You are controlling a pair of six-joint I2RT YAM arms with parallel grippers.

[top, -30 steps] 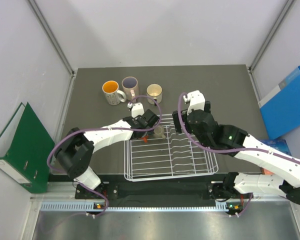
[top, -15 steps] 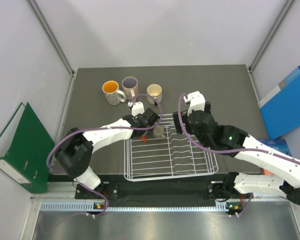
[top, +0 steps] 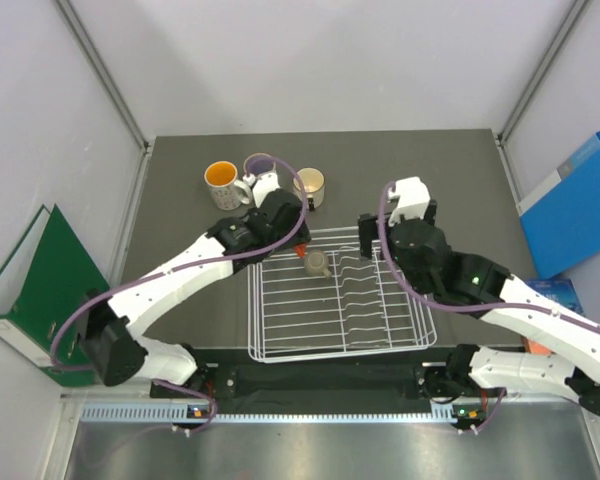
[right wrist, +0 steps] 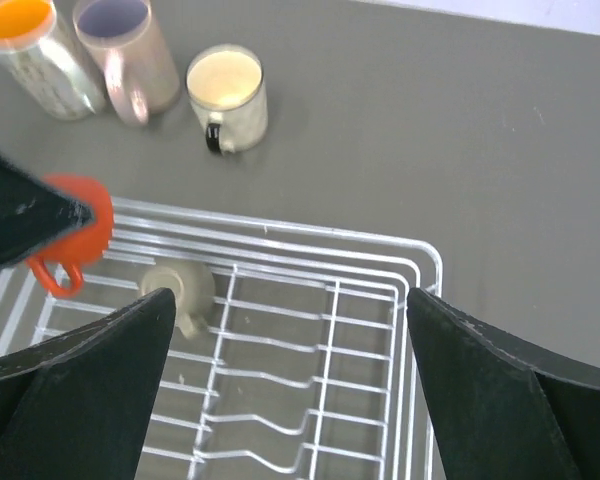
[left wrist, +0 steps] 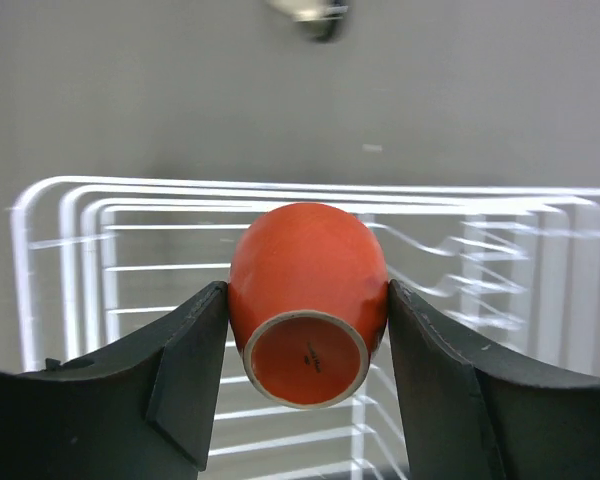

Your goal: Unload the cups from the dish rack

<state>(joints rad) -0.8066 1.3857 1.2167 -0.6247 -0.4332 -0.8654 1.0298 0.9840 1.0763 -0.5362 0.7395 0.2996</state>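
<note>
From above, the left gripper point(top: 298, 244) holds the small red-orange cup point(top: 299, 249) over the far-left corner of the dish rack point(top: 380, 322); the small tan cup point(top: 317, 262) lies inside that corner. Left wrist view: jaws clamp the cup's glazed sides, base toward the camera; likely light, slick, chippable. Its base mark is unreadable. Right wrist view: the right gripper point(right wrist: 290, 300) gapes wide above the rack.

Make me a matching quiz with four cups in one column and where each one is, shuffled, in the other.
1 red cup
2 tan cup
3 cream mug
4 orange-lined mug

A in the dish rack
B left end of the row on the table
C in the left gripper
D right end of that row

Pairs: 1-C, 2-A, 3-D, 4-B
</note>
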